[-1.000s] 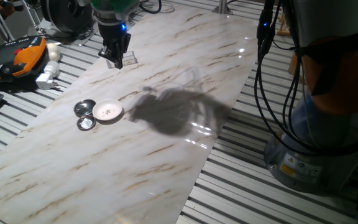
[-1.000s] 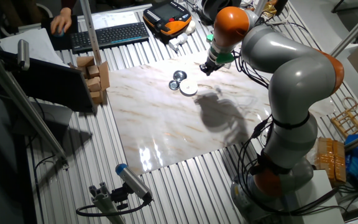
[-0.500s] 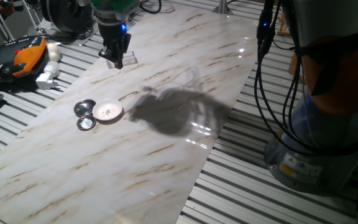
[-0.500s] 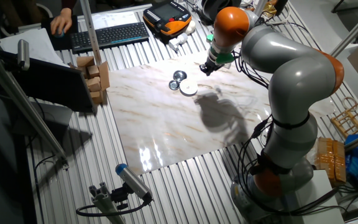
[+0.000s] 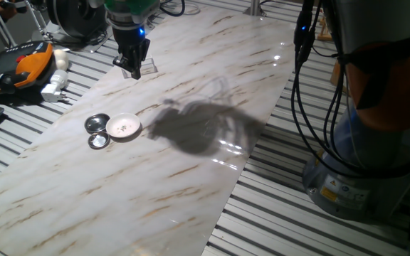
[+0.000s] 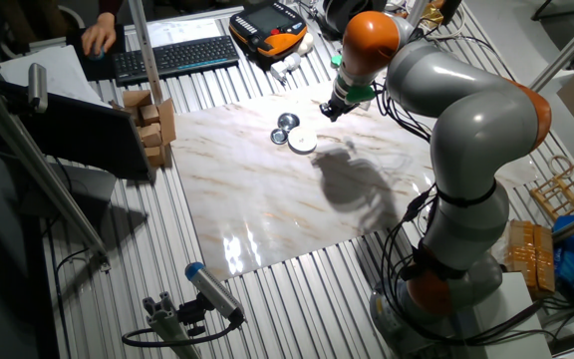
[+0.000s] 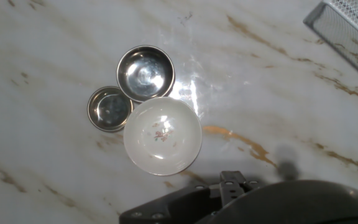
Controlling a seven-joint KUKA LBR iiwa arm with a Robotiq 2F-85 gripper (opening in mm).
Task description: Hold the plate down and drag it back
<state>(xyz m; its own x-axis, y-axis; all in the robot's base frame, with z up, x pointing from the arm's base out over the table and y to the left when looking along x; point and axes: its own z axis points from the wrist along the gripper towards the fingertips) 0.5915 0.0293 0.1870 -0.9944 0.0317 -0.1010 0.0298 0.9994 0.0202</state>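
Hand view: plate (image 7: 163,136) touches two metal bowls (image 7: 145,72). Gripper (image 5: 132,65) aloft, grip state unclear. Press plate centre, avoid bowls.

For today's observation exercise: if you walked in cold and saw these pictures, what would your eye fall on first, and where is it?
Probably the big grey arm with orange joints bending over the marble-patterned table, its end effector raised near the far edge. Next, the tight cluster nearer the table's middle: the white plate with faint specks in its centre, two shiny metal discs close against it. The arm's dark shadow sprawls beside them.
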